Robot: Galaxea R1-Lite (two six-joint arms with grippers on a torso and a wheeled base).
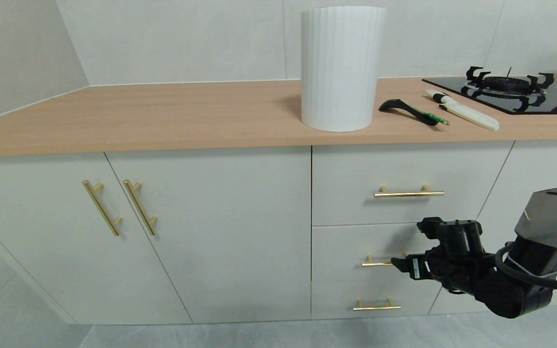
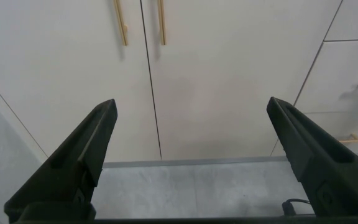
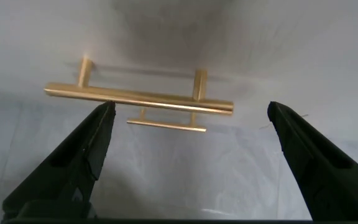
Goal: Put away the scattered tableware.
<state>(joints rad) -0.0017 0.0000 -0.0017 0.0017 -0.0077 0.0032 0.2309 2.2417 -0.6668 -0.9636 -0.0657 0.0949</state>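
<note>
One target: middle drawer handle [image 3: 138, 99], lying crosswise just ahead of wide-spread right gripper [image 3: 190, 109]; left gripper [image 2: 191, 109] spread, well apart.

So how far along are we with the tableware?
Nothing is put away yet: the ladle and knife lie on the countertop, and the drawers are shut. In hand: the open right hand faces the middle drawer handle, not gripping it. Left: probably open that drawer, stow both, close it.
</note>
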